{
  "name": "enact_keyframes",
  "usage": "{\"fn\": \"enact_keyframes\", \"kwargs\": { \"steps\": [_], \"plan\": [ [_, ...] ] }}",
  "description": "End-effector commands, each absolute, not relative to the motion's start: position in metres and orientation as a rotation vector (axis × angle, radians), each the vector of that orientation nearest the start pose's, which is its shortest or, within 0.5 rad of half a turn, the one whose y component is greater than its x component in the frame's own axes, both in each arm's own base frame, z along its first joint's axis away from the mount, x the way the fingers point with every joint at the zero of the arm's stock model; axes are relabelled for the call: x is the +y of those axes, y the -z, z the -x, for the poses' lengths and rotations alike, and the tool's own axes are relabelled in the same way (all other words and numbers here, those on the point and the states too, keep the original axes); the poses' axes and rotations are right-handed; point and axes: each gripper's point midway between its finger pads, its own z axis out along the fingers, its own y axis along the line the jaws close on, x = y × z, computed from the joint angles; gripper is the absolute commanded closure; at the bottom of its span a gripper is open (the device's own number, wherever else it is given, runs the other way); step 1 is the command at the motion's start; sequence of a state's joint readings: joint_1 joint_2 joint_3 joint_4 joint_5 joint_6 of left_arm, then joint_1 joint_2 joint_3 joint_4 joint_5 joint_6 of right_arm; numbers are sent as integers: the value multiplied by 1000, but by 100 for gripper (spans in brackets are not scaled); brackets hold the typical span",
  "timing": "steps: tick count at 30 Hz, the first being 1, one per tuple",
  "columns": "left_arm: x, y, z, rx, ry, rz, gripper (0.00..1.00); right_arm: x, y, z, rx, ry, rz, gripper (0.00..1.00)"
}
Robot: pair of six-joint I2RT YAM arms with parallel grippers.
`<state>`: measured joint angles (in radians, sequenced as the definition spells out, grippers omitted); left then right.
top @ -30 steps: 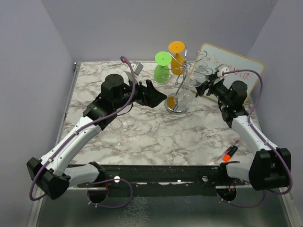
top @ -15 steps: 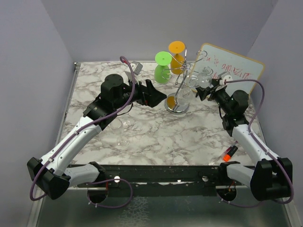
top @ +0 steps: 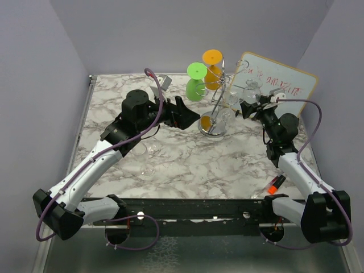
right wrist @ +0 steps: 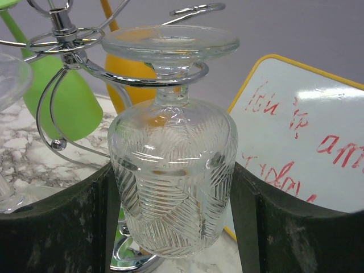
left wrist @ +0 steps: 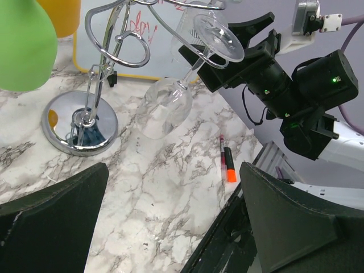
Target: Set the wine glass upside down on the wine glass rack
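Note:
The wine glass (right wrist: 173,170), clear with a cut pattern, hangs upside down with its foot on top. Its stem sits inside a curled arm of the chrome wine glass rack (right wrist: 62,34), and the foot lies just above the wire. My right gripper (right wrist: 173,227) is shut on the glass's bowl, one finger against each side. In the top view this right gripper (top: 250,102) is at the right side of the rack (top: 213,128). My left gripper (top: 185,114) hovers left of the rack, open and empty. In its wrist view the left gripper (left wrist: 173,222) faces the rack's round base (left wrist: 82,122).
A green glass (top: 195,85), an orange glass (top: 212,68) and another clear glass (left wrist: 165,108) hang on the rack. A whiteboard (top: 278,79) with red writing leans behind it. An orange marker (top: 277,183) lies at the front right. Faint clear glasses (top: 149,151) lie under the left arm.
My right arm has turned its wrist a little and shifted slightly to the right, still holding the glass at the rack's right arm. The left arm has not moved.

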<state>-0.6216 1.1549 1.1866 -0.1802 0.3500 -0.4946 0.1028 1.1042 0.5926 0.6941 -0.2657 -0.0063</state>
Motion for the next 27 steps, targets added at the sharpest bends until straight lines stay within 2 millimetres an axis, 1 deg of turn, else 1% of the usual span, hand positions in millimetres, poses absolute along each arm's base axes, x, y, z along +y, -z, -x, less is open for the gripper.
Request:
{"fn": "enact_keyframes", "kwargs": {
  "steps": [1,6,15,21,23,27],
  "plan": [
    [-282,-357,-266,1780,1099,-376,1,73,-318,-383,1262,-249,194,87],
    [-282,-355,-266,1783,1098,-374,1,75,-308,-390,1314,-243,212,85],
    [-283,-354,-268,1789,1096,-368,1,91,-289,-397,1393,-305,295,72],
    [-283,-353,-269,1792,1094,-366,1,101,-282,-400,1443,-345,350,70],
    [-283,-352,-269,1793,1095,-367,1,101,-280,-401,1452,-347,351,66],
    [-282,-353,-269,1792,1086,-375,1,97,-277,-399,1466,-343,320,54]
  ]
}}
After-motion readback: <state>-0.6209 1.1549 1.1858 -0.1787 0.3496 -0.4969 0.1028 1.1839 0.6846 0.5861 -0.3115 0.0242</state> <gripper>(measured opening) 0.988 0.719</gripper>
